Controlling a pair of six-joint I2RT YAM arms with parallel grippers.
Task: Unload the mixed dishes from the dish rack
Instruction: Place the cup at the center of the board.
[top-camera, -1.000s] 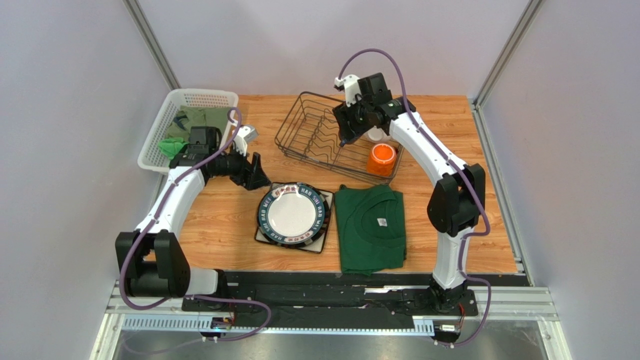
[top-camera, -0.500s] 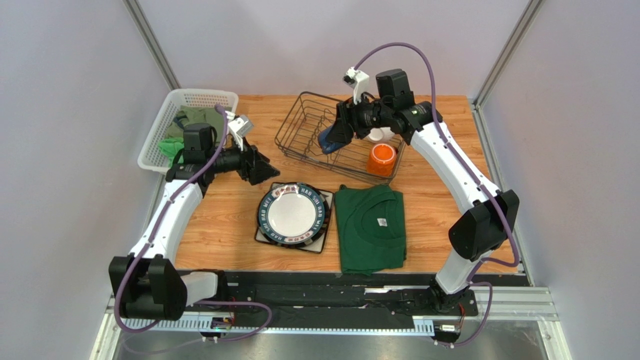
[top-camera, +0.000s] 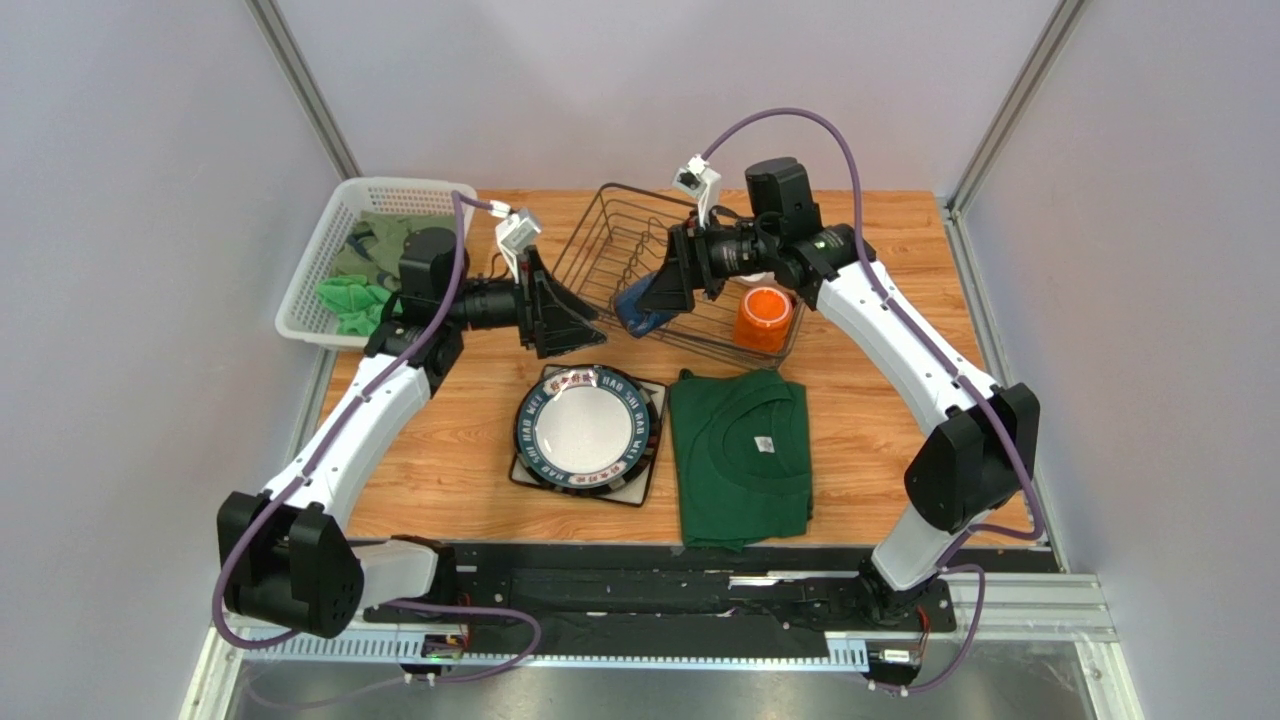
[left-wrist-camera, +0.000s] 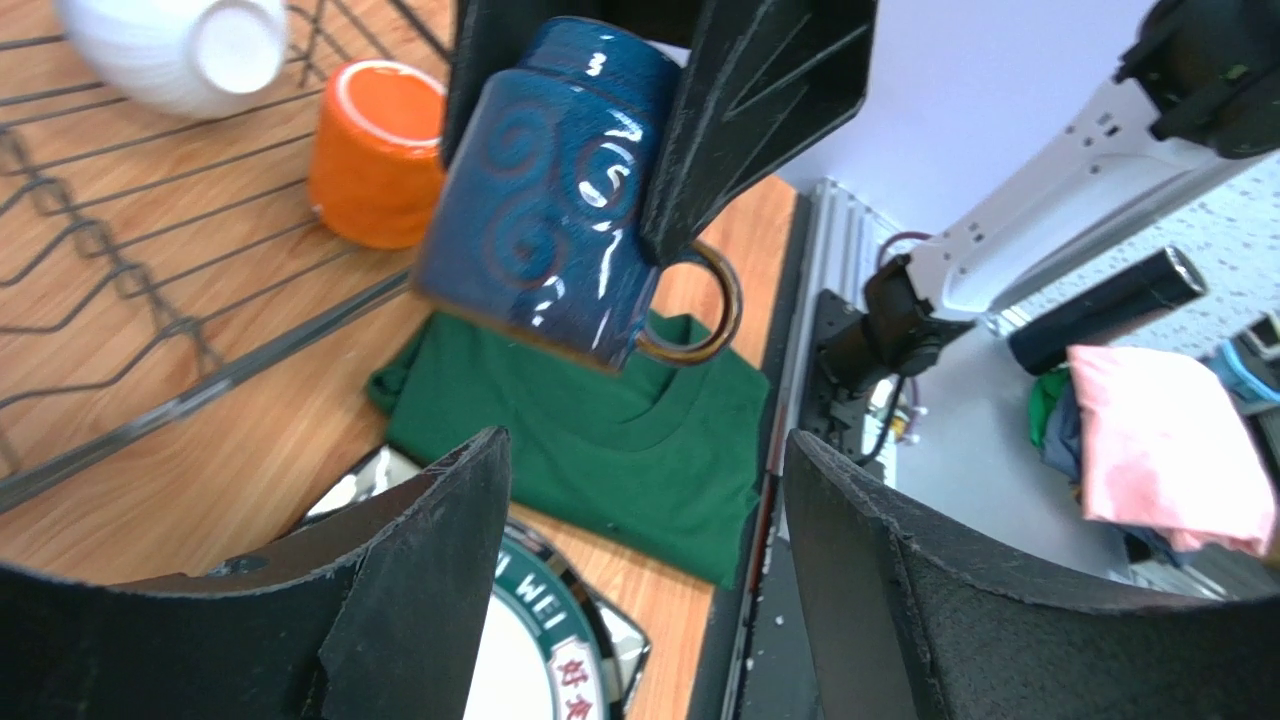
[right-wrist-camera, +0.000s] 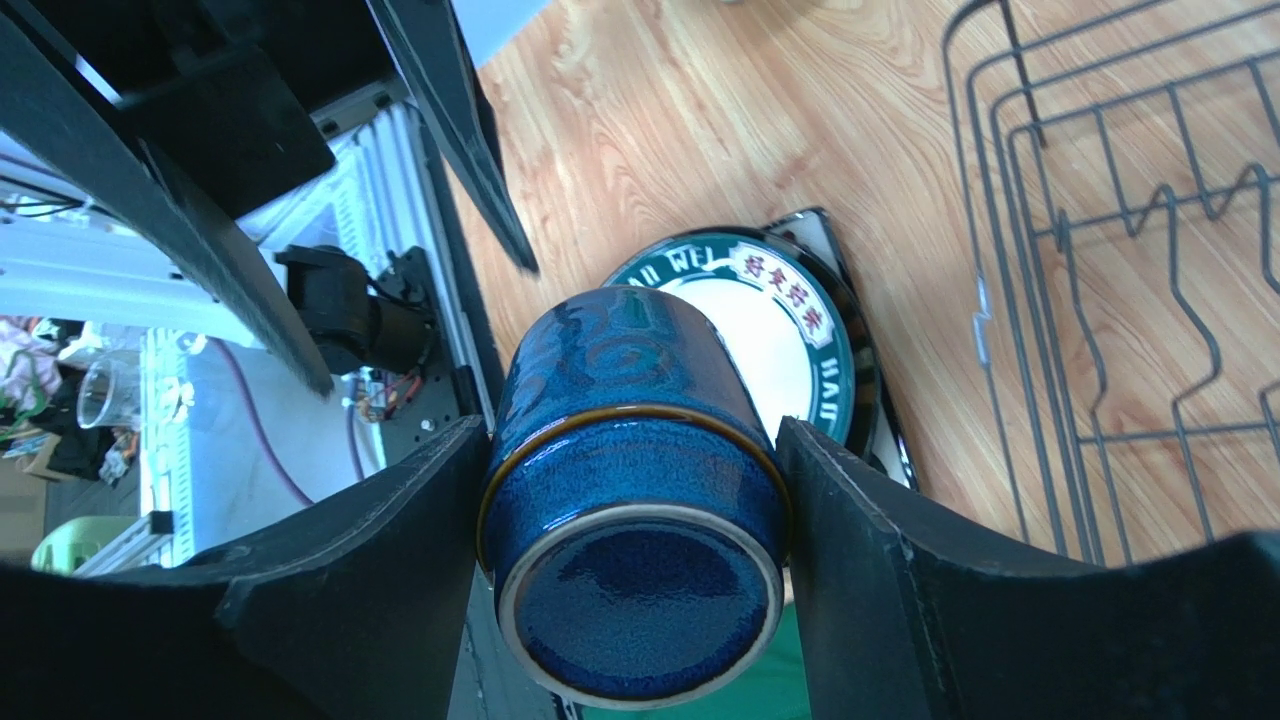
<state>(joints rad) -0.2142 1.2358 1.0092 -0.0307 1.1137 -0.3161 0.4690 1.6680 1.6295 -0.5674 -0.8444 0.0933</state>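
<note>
My right gripper (top-camera: 661, 288) is shut on the dark blue mug (top-camera: 640, 308) and holds it tilted in the air over the front left edge of the dish rack (top-camera: 579, 248). In the right wrist view the mug's base (right-wrist-camera: 639, 600) fills the space between the pads. My left gripper (top-camera: 586, 321) stands open just left of the mug, with nothing between its fingers (left-wrist-camera: 842, 510); the mug (left-wrist-camera: 549, 195) hangs right ahead of it. An orange mug (top-camera: 763, 317) and a white bowl (left-wrist-camera: 173, 53) sit in the rack. A round dark-rimmed plate (top-camera: 586, 425) lies on a square plate (top-camera: 523, 474) on the table.
A folded green shirt (top-camera: 739, 455) lies right of the plates. A white perforated basket (top-camera: 349, 225) with green cloth stands at the back left. Grey walls close in the table on both sides.
The right arm has lifted the blue mug out of the rack and swung it left and forward. The left arm has moved right from the white basket to the mug.
</note>
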